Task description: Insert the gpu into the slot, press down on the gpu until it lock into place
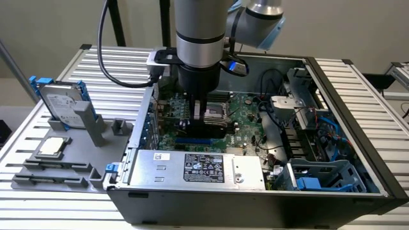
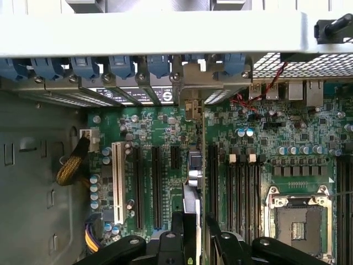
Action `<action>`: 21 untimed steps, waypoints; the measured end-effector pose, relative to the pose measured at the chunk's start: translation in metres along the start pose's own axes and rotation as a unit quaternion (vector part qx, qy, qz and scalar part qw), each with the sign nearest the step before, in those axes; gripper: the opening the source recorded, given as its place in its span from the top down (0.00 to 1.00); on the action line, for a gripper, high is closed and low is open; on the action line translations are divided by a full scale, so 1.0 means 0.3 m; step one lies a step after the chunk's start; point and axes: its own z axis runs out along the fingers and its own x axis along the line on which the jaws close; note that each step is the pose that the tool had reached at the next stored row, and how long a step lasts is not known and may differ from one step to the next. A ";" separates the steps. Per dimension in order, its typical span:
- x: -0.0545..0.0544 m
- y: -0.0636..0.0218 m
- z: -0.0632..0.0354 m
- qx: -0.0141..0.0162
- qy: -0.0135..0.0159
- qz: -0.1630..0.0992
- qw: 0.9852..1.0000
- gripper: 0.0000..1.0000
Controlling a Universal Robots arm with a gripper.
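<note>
In the exterior view my gripper reaches straight down into the open computer case and is shut on the gpu, a dark card held upright over the motherboard. The bright-blue slot lies directly under the card's lower edge; whether they touch I cannot tell. In the wrist view the gpu shows edge-on between my two black fingers. It runs toward the case's rear bracket openings, and the slot is hidden under it.
Black expansion slots and a white one flank the card, with black memory slots and the CPU socket on its other side. The power supply sits at the case rear. A grey hard drive with blue rails stands outside on a fixture.
</note>
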 end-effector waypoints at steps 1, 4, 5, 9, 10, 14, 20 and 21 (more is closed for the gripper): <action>0.001 0.000 0.001 0.000 0.000 0.000 1.000 0.74; 0.002 0.000 0.006 -0.001 -0.001 -0.001 1.000 0.74; 0.002 0.000 0.007 -0.002 -0.001 -0.001 1.000 0.74; 0.002 0.001 0.012 -0.002 -0.001 -0.001 1.000 0.74; 0.002 0.001 0.014 -0.003 -0.001 -0.001 1.000 0.74; 0.002 0.001 0.024 -0.005 -0.002 -0.001 1.000 0.74; 0.007 0.001 0.038 -0.010 -0.005 -0.002 1.000 0.74; 0.007 0.001 0.039 -0.011 -0.006 -0.002 1.000 0.74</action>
